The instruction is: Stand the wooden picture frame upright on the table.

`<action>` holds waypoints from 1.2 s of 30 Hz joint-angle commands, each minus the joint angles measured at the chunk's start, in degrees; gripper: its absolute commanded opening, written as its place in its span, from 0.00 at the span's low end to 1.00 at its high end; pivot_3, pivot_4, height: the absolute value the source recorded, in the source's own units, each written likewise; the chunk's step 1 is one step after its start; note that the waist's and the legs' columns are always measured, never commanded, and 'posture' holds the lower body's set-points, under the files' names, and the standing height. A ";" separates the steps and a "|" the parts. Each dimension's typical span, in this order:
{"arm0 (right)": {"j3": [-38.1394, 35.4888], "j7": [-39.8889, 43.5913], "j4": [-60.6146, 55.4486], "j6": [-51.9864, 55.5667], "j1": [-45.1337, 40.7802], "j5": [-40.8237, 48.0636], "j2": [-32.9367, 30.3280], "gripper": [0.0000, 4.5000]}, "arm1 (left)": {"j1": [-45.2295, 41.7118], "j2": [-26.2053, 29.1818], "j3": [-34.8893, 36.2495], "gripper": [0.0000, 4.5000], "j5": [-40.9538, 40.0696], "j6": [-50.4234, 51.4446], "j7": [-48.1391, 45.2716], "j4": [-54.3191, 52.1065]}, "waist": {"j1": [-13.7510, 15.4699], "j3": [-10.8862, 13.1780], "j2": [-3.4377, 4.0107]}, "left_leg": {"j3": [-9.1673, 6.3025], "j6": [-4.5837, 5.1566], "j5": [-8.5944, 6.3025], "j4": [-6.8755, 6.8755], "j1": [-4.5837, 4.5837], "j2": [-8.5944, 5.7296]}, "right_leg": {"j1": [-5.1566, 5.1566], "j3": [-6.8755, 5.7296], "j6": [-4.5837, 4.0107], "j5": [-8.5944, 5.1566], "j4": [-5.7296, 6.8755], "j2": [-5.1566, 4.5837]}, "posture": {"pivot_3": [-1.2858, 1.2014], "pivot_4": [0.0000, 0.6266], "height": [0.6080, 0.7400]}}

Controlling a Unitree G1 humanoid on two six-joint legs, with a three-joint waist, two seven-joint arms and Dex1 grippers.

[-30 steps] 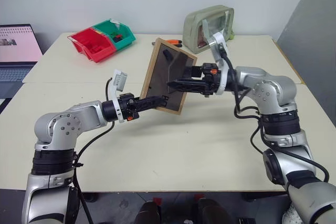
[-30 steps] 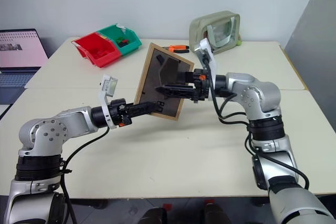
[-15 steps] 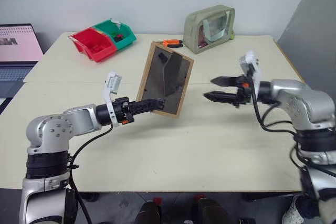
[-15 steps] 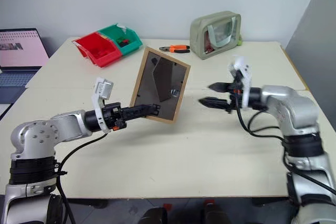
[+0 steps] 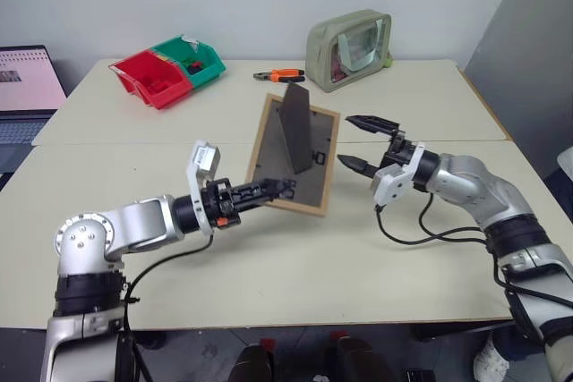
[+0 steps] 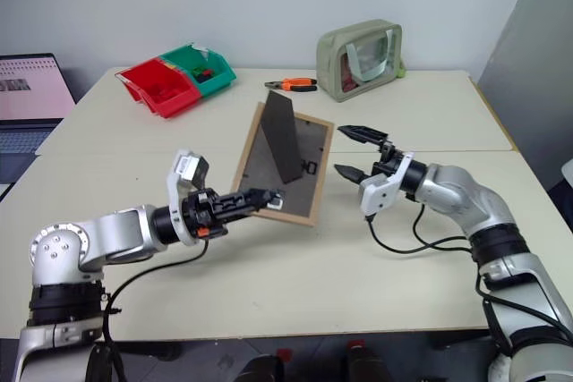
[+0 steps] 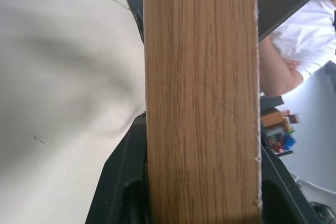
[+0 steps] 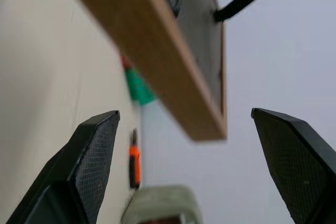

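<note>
Left gripper (image 5: pixel 279 189) is pinching the wooden picture frame (image 5: pixel 294 154) by its left side edge, near the lower corner, tilted, well above the table (image 5: pixel 358 248). Right gripper (image 5: pixel 360 142) is hanging spread wide beside it. Left wrist view is catching a person's arm (image 7: pixel 278 72).

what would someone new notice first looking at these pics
The wooden picture frame catches the eye first: it is held tilted above the middle of the table, dark back panel and prop stand facing the camera, with the left gripper clamped on its left side edge, near the lower corner. Just to its right, the right gripper hangs open, apart from the frame. At the table's far left sit a red bin and a green bin.
</note>
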 commanded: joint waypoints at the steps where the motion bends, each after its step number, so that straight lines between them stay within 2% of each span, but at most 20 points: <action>1: 1.29 -7.51 1.82 -2.32 -2.84 -5.72 0.53 0.94 | 0.93 -0.55 0.98 0.29 -2.82 -3.39 0.23 -3.98 | 0.51 0.00 0.00 | -0.01 0.00 0.00 0.03 0.01 -0.02 | 0.03 -0.01 0.00 0.00 0.00 0.00 | 0.52 0.24 1.00; 5: 2.45 -12.24 4.00 -4.19 -5.02 -7.86 1.35 0.94 | 1.98 -0.78 0.25 0.29 -2.82 -4.22 0.08 -5.10 | 0.95 0.00 0.00 | -0.04 0.00 0.00 0.12 0.01 -0.08 | 0.07 -0.02 0.00 0.00 0.00 0.00 | 0.52 0.24 1.00; 8: 3.20 -14.86 4.19 -5.61 -6.46 -9.09 1.77 0.84 | 2.48 -0.65 0.05 0.29 -2.82 -4.18 -1.03 -5.56 | 0.91 0.00 0.00 | -0.04 0.00 0.00 0.12 0.01 -0.11 | 0.08 -0.02 -0.01 0.00 0.00 0.00 | 0.52 0.24 1.00; 17: 4.66 -21.39 4.70 -7.32 -8.19 -13.08 0.91 0.40 | 3.18 0.14 -0.83 0.29 -2.82 -3.43 -2.93 -4.61 | 0.88 -0.01 -0.01 | -0.05 0.00 0.00 0.12 0.01 -0.16 | 0.07 -0.04 -0.01 0.01 0.02 0.01 | 0.52 0.24 1.00; 22: 4.73 -23.26 5.38 -8.19 -8.49 -13.57 0.28 0.36 | 3.92 1.03 -1.34 0.29 -2.82 -3.87 -2.11 -4.80 | 0.87 -0.01 -0.02 | -0.06 0.00 0.00 0.12 0.02 -0.17 | 0.07 -0.05 -0.01 0.01 0.04 0.01 | 0.52 0.24 1.00; 23: 4.67 -23.50 5.49 -8.38 -8.46 -13.44 0.16 0.36 | 3.90 1.20 -1.22 0.44 -2.82 -4.04 -1.84 -4.59 | 0.87 -0.02 -0.02 | -0.05 0.00 0.00 0.12 0.02 -0.17 | 0.08 -0.04 -0.01 0.01 0.04 0.01 | 0.52 0.24 1.00; 24: 4.66 -23.64 5.63 -8.69 -8.45 -13.19 0.07 0.35 | 3.84 1.46 -1.10 0.45 -2.82 -4.13 -1.78 -4.44 | 0.87 -0.02 -0.02 | -0.07 0.00 0.00 0.12 0.02 -0.17 | 0.08 -0.05 -0.01 0.01 0.04 0.01 | 0.52 0.24 1.00; 28: 4.73 -23.70 6.36 -9.59 -8.38 -12.66 -0.61 0.29 | 1.97 5.23 2.76 0.63 -2.82 -3.86 -2.68 -1.08 | 0.86 -0.01 -0.03 | -0.05 0.01 0.00 0.13 0.02 -0.17 | 0.07 -0.03 -0.02 0.01 0.05 0.01 | 0.52 0.24 1.00; 32: 5.55 -23.08 10.42 -10.06 -8.14 -12.40 -1.27 0.29 | 0.85 11.60 8.40 0.78 -2.82 -3.43 -4.21 1.22 | 0.66 -0.01 -0.03 | -0.09 0.02 0.00 0.12 0.04 -0.15 | 0.05 -0.07 -0.03 0.00 0.11 0.04 | 0.52 0.24 1.00; 36: 6.00 -19.45 16.20 -9.71 -8.69 -7.84 -0.07 0.29 | 2.62 20.61 12.83 0.96 -0.52 -5.17 -4.20 0.50 | 0.42 0.04 -0.16 | -0.08 0.04 -0.01 0.12 0.03 -0.13 | 0.06 -0.05 -0.03 0.00 0.08 0.03 | 0.52 0.24 1.00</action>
